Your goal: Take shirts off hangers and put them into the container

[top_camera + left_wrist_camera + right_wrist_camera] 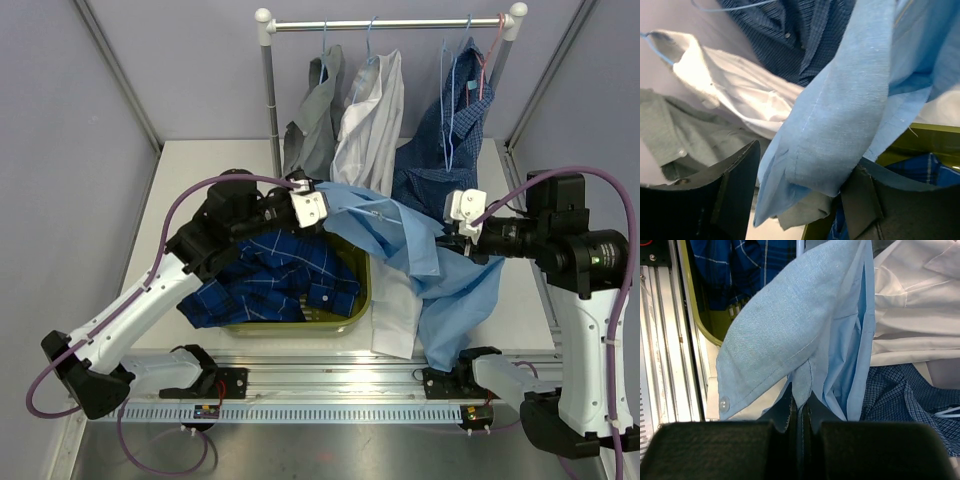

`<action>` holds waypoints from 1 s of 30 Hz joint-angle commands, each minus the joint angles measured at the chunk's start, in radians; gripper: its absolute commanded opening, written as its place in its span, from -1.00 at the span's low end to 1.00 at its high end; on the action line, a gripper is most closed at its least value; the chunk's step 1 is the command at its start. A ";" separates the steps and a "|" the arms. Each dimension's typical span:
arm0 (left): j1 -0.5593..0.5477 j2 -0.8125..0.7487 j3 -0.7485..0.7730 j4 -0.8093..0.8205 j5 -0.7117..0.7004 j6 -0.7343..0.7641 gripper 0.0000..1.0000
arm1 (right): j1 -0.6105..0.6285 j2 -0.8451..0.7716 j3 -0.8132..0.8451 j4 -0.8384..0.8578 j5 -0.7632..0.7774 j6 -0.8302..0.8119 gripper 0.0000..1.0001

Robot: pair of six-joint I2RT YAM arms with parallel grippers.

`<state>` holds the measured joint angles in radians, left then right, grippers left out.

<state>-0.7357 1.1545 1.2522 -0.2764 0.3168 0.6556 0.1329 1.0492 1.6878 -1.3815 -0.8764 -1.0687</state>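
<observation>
Two arms reach inward in the top view: my left arm stretches over the container (362, 285), its left tool (312, 207) at one end of the light blue shirt (400, 235), which sags across the container's far right corner to the right tool (450, 232) on my folded right arm. On the left wrist, the fingers (740, 185) stand apart, released, a fold hanging between them. On the right wrist, the tool is clenched on a pinch of that shirt.
</observation>
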 commanded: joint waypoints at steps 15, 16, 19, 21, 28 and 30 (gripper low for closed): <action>0.038 0.022 0.010 0.057 0.401 -0.250 -1.00 | 0.019 0.009 0.015 0.077 0.069 0.321 -0.44; 0.038 0.021 -0.011 0.104 0.400 -0.305 -1.00 | 0.019 0.009 0.004 0.122 0.155 0.428 -0.23; 0.038 0.016 -0.043 0.187 0.392 -0.492 -1.00 | 0.019 0.011 0.000 0.274 0.340 0.631 0.71; 0.038 0.024 -0.037 0.218 0.363 -0.604 -1.00 | 0.016 0.003 0.007 0.344 0.466 0.696 0.88; 0.047 0.106 0.044 0.203 0.266 -0.852 -1.00 | -0.036 -0.092 0.009 0.417 0.576 0.811 0.97; 0.047 0.125 0.074 0.189 0.272 -0.887 -1.00 | -0.053 -0.106 0.025 0.389 0.524 0.816 0.96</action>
<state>-0.7033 1.2617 1.2385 -0.1921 0.6514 -0.0525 0.0982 1.0008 1.6882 -1.0119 -0.3702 -0.3431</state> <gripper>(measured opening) 0.050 0.982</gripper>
